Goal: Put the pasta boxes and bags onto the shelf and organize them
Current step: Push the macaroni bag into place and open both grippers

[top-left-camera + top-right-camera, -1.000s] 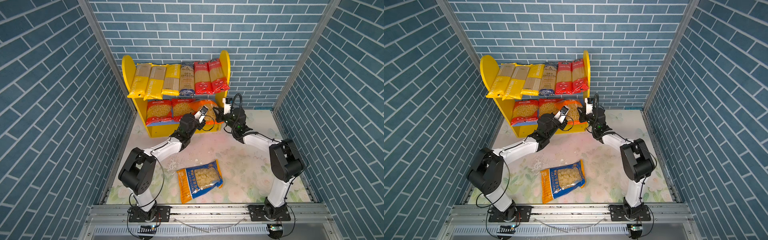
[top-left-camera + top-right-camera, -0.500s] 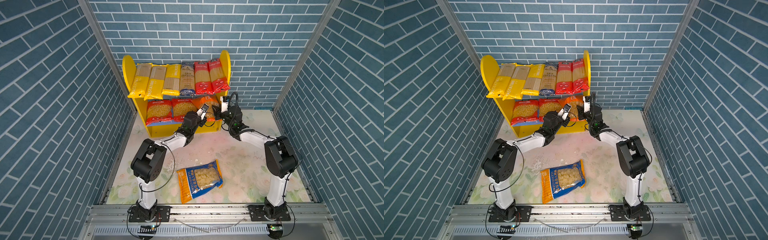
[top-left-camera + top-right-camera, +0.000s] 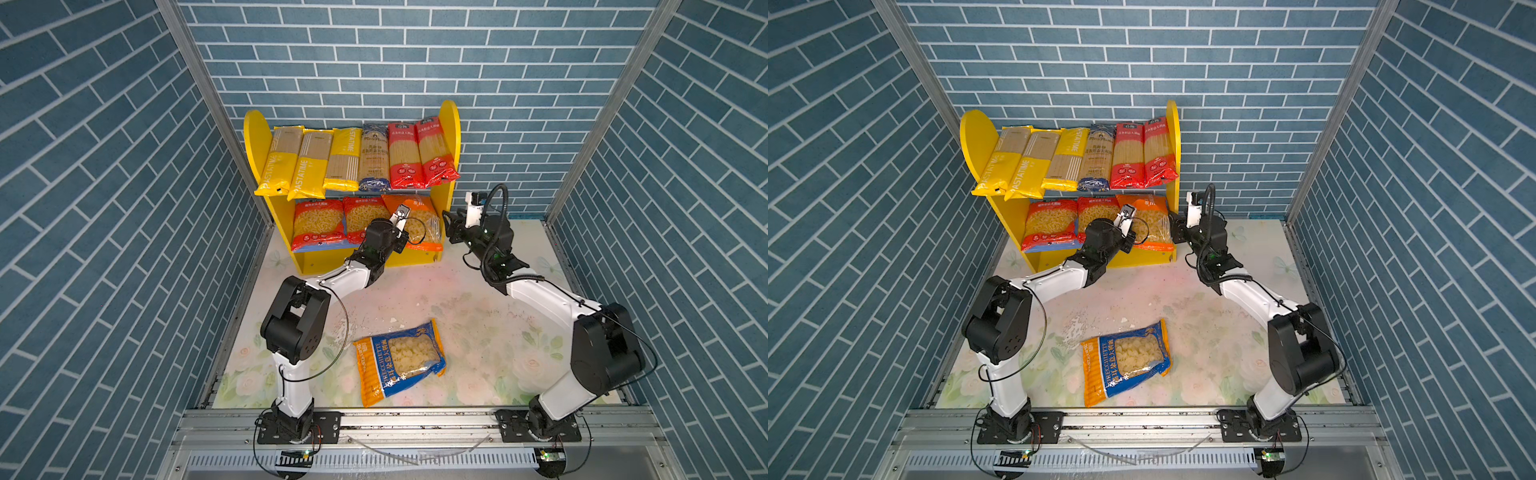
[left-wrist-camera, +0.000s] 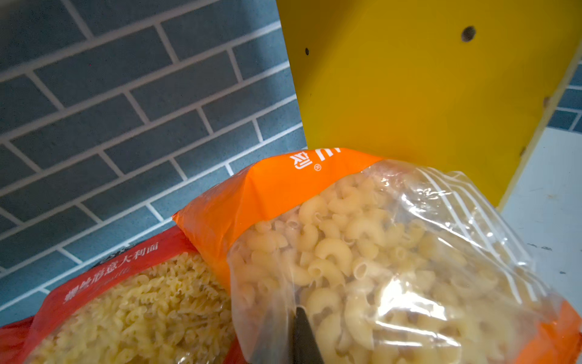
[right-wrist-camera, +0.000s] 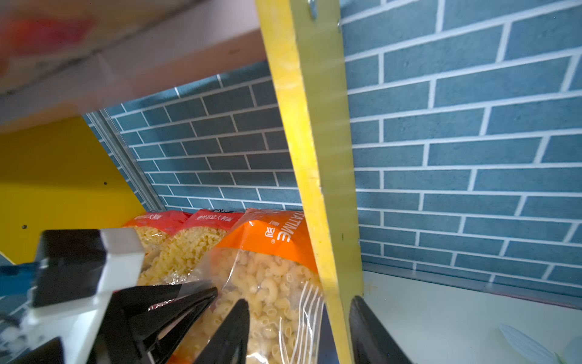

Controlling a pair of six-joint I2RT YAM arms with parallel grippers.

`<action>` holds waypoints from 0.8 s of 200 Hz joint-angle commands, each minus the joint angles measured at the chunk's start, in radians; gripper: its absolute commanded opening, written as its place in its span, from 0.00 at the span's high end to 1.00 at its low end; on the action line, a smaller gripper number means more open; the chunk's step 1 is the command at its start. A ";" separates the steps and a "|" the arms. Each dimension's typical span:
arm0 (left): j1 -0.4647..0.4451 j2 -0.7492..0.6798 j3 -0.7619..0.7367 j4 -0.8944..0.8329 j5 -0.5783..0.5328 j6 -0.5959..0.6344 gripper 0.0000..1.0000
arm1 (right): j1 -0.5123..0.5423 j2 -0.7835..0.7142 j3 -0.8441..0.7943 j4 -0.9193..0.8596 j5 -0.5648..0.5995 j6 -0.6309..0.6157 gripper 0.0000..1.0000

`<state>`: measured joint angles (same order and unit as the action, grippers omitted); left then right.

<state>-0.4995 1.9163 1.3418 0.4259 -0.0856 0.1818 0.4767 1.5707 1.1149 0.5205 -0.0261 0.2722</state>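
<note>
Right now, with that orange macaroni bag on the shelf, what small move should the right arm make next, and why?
Probably draw the right gripper straight back. Its jaws stand open astride the shelf's yellow side panel, the orange macaroni bag rests shelved, and the blue-orange orecchiette bag lies on the table.

Left tool [image 4: 301,321] closed, right tool [image 5: 298,302] parted.

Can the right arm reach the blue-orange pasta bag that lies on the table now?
Probably yes. The blue-orange bag lies alone between both arms, nothing on it; the right gripper is open and empty at the shelf.
</note>
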 commanded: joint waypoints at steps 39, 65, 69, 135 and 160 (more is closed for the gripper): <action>0.009 0.046 0.164 -0.141 -0.057 -0.371 1.00 | 0.006 -0.124 -0.226 -0.044 -0.017 0.310 0.52; 0.005 0.073 0.177 -0.187 -0.040 -0.397 0.98 | 0.020 -0.098 -0.269 -0.016 -0.047 0.474 0.54; 0.005 0.075 0.175 -0.199 -0.041 -0.397 0.96 | 0.025 -0.087 -0.270 -0.008 -0.051 0.492 0.54; 0.016 -0.016 0.101 -0.277 -0.044 -0.369 0.72 | 0.045 0.133 -0.160 0.077 -0.057 0.646 0.60; 0.020 -0.041 0.080 -0.282 -0.035 -0.366 0.63 | 0.046 0.218 -0.120 0.156 -0.057 0.686 0.67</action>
<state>-0.4931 1.9240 1.4483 0.1879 -0.1150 -0.1921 0.5171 1.7355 0.9195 0.5625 -0.0742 0.8684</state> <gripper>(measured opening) 0.344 0.349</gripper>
